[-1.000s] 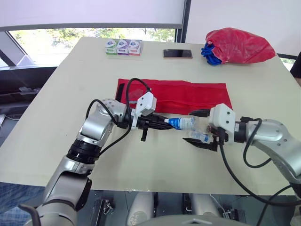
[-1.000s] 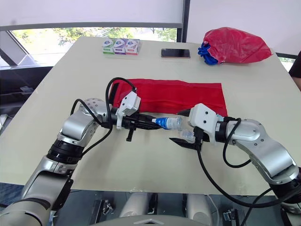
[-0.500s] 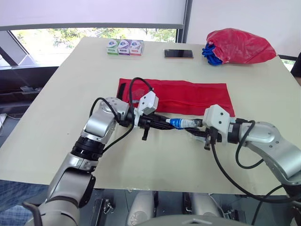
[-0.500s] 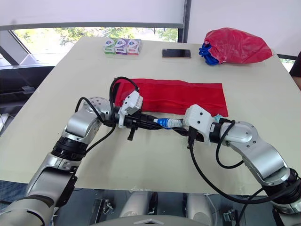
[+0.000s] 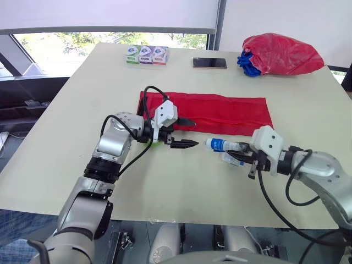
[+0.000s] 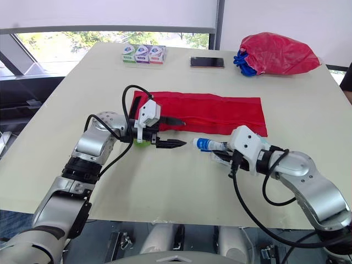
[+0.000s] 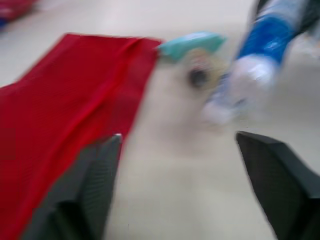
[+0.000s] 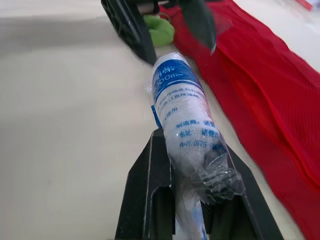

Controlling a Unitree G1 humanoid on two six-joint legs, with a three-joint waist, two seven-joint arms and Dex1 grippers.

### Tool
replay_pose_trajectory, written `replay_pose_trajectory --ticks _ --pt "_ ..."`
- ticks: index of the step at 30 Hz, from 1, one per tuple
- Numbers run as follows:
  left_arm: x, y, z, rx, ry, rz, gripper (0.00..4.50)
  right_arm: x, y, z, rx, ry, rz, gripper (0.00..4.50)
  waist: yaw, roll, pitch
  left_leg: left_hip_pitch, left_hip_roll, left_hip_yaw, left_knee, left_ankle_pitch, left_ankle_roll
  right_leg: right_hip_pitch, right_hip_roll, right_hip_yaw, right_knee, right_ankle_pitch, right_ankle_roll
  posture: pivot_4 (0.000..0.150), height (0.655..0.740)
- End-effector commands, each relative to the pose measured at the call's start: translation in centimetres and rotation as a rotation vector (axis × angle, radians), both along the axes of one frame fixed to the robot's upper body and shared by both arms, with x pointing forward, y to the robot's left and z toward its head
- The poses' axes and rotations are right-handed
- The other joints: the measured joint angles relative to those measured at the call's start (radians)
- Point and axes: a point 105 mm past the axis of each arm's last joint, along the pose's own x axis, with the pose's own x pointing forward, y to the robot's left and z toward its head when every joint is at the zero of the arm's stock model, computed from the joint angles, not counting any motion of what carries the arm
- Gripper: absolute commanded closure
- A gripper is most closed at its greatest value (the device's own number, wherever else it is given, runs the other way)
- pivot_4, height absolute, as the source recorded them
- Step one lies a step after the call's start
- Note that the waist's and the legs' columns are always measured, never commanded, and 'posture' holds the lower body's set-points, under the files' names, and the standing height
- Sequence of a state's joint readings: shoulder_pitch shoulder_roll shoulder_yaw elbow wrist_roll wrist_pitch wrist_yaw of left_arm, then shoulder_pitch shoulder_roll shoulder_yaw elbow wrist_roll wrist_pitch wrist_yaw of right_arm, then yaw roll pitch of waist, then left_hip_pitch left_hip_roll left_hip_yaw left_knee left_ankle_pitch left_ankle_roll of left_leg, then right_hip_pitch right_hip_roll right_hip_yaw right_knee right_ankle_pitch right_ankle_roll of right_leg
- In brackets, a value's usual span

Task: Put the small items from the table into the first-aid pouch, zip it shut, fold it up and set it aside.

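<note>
The red first-aid pouch (image 5: 220, 113) lies flat and unfolded across the middle of the table. My right gripper (image 5: 246, 154) is shut on one end of a white plastic-wrapped roll with a blue label (image 5: 220, 145), just in front of the pouch's right half; the roll (image 8: 181, 107) points toward my left gripper. A small clear packet (image 5: 231, 160) lies under the roll. My left gripper (image 5: 188, 133) stands open and empty over the pouch's front left edge, a short gap from the roll. A small green item (image 5: 157, 144) lies by its wrist.
Three small boxes (image 5: 146, 55) stand at the far edge, with a phone (image 5: 209, 63) to their right. A bulging red bag with blue cord (image 5: 278, 53) sits at the far right corner. Bare tabletop (image 5: 82, 110) spreads left of the pouch.
My left gripper has let go of the roll, opened and drawn back to the left. My right gripper has shut on the roll and carried it a little to the right.
</note>
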State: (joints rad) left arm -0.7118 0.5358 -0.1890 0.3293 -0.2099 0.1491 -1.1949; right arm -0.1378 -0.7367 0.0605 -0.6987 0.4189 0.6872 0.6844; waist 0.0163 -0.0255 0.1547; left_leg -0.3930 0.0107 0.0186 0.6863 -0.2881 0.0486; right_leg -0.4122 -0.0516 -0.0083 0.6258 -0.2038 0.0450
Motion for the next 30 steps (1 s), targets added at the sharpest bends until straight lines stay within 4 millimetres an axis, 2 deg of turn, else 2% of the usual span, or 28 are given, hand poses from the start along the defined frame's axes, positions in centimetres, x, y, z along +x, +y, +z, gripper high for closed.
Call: replay_pose_trajectory --ticks 1,8,10,14,22,25,30 --pt "1.8 -0.1 1.4 0.02 -0.205 0.089 0.02 -0.4 -0.4 1.4 0.025 -0.057 -0.033 4.42 -0.001 0.0 0.0 0.0 0.0 0.0 0.0 0.0 0.0 0.0 0.0 0.0 0.0 0.0 0.0 0.15 0.74" --pt "3.8 0.2 -0.9 0.188 -0.404 0.174 0.02 -0.8 -0.8 1.4 0.055 -0.046 -0.082 4.42 -0.002 0.0 0.0 0.0 0.0 0.001 0.0 0.0 0.0 0.0 0.0 0.0 0.0 0.0 0.0 0.15 0.74" --pt "4.6 0.1 -1.4 0.205 -0.409 0.212 0.02 -0.9 -0.7 1.4 0.058 -0.044 -0.086 4.42 -0.001 0.0 0.0 0.0 0.0 0.0 0.0 0.0 0.0 0.0 0.0 0.0 0.0 0.0 0.0 0.15 0.74" --pt "6.2 -0.6 -1.1 0.209 -0.451 0.279 0.02 -0.8 -0.7 1.4 0.065 -0.042 -0.096 4.42 0.002 -0.001 0.0 0.0 -0.001 0.0 0.001 0.0 0.0 0.0 -0.001 0.0 0.0 0.0 0.0 0.15 0.74" --pt "7.2 -1.8 -2.6 0.28 -0.457 0.271 0.02 -0.6 -0.9 1.5 0.076 -0.048 -0.117 4.42 -0.002 -0.001 0.0 -0.001 -0.001 0.0 0.0 0.0 0.0 0.0 0.0 0.0 0.0 0.001 0.001 0.15 0.74" --pt "7.5 -2.3 -2.3 0.271 -0.465 0.267 0.82 -0.4 -1.1 1.6 0.075 -0.053 -0.125 4.42 0.002 -0.001 -0.001 -0.001 -0.002 -0.001 0.001 0.0 0.0 0.001 0.0 -0.001 0.0 0.001 0.001 0.15 0.74" --pt "7.2 -2.9 -2.2 0.258 -0.473 0.232 2.92 -0.3 -1.3 1.3 0.071 -0.04 -0.153 4.42 -0.002 -0.001 0.0 -0.001 -0.001 -0.001 0.001 0.0 0.0 0.0 -0.001 0.0 0.0 0.001 0.002 0.15 0.74"
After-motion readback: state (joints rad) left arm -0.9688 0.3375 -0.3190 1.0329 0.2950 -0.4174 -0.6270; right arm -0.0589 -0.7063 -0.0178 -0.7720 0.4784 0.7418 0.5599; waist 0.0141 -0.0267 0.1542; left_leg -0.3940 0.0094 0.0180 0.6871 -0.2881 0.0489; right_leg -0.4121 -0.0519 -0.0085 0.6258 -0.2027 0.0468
